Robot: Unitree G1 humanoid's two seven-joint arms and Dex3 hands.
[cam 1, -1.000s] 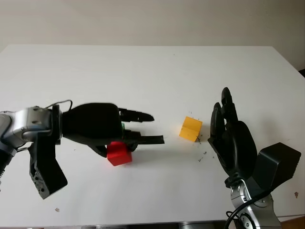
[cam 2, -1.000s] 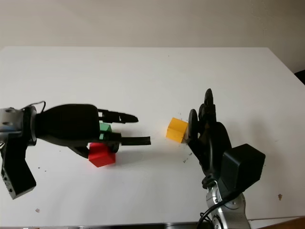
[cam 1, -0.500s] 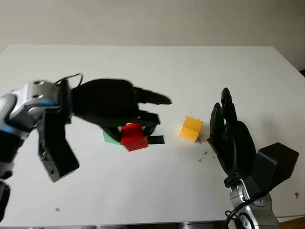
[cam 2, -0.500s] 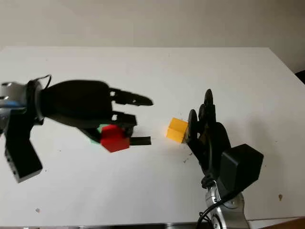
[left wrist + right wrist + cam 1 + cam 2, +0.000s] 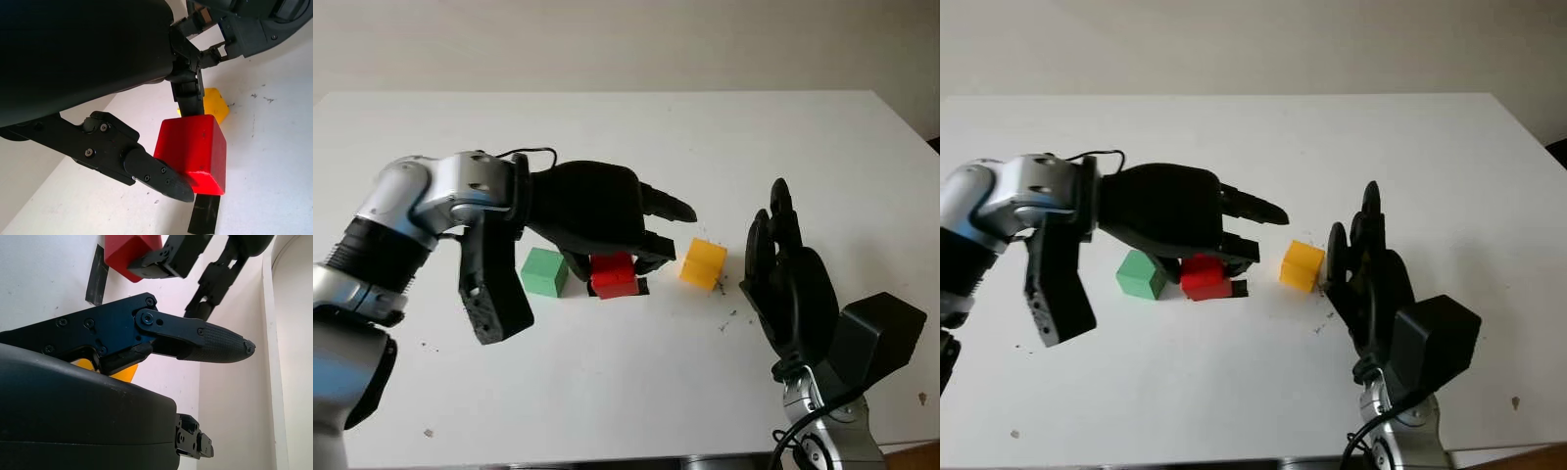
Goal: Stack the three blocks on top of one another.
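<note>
Gripping the red block [image 5: 613, 274], the left hand [image 5: 597, 211] hovers near the middle of the white desk [image 5: 607, 137], its black fingers [image 5: 161, 174] clamped on the cube's sides. From the head camera the red block sits low under the palm, right over a strip of black tape [image 5: 1234, 288] on the desk; whether the cube touches the surface cannot be told from there. The left wrist view shows the tape [image 5: 204, 215] poking out beneath the block's lower edge, and one finger pressed flat against its near face.

Just beside the red block, toward the desk's left edge, the green block [image 5: 544, 271] stands alone on the surface. On the other side, toward the right edge, the yellow block [image 5: 704, 263] stands apart from both, with small dark specks on the desk near it. The left wrist view catches a corner of the yellow block [image 5: 215, 105] behind the red one.

Nearer the front right corner, the right hand [image 5: 788, 284] is open and upright, palm side toward the yellow block, holding nothing. Its wrist view looks across one finger [image 5: 195, 340] at the red block [image 5: 129, 249] in the other hand's grasp.
</note>
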